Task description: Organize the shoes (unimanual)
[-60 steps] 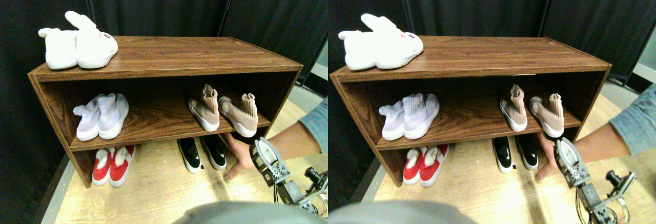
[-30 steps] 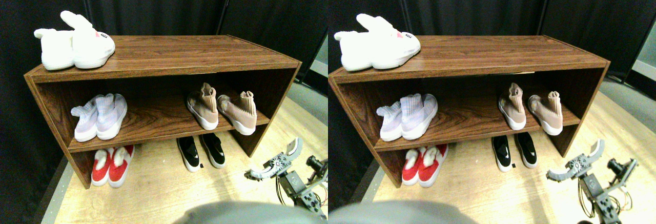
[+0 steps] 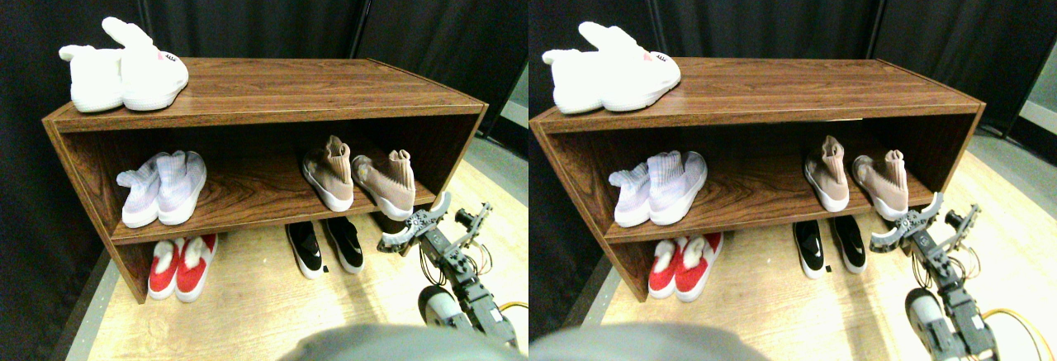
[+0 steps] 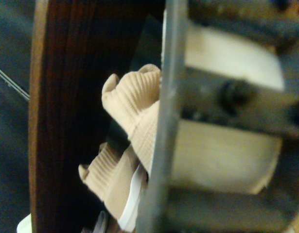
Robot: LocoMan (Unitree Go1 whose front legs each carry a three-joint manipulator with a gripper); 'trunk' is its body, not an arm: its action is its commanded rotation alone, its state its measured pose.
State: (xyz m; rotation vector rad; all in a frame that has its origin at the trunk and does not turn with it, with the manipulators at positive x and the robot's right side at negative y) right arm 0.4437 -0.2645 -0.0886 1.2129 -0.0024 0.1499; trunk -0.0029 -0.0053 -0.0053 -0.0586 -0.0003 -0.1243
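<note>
Two tan knit sock sneakers with white soles [image 3: 329, 173] [image 3: 385, 182] stand on the right end of the middle shelf, toes turned toward the back. Their ribbed collars [image 4: 132, 97] show close up in the wrist view, past the dark jaw frame. A pair of low black slip-ons [image 3: 324, 246] sits on the floor under that shelf. My right gripper [image 3: 415, 222] hangs open just off the shelf's right front corner. It is below and right of the nearer tan sneaker and holds nothing.
The brown wooden rack [image 3: 272, 88] carries white bunny slippers [image 3: 124, 68] on its top left and a lavender knit pair [image 3: 162, 186] on the middle shelf's left. Red and white shoes [image 3: 182, 264] sit on the floor below. Black curtains hang behind; light wood floor lies in front.
A person's arm that reached under the shelf a second ago is gone. My gripper has turned, spread its jaws and risen from the floor toward the shelf's right front corner.
</note>
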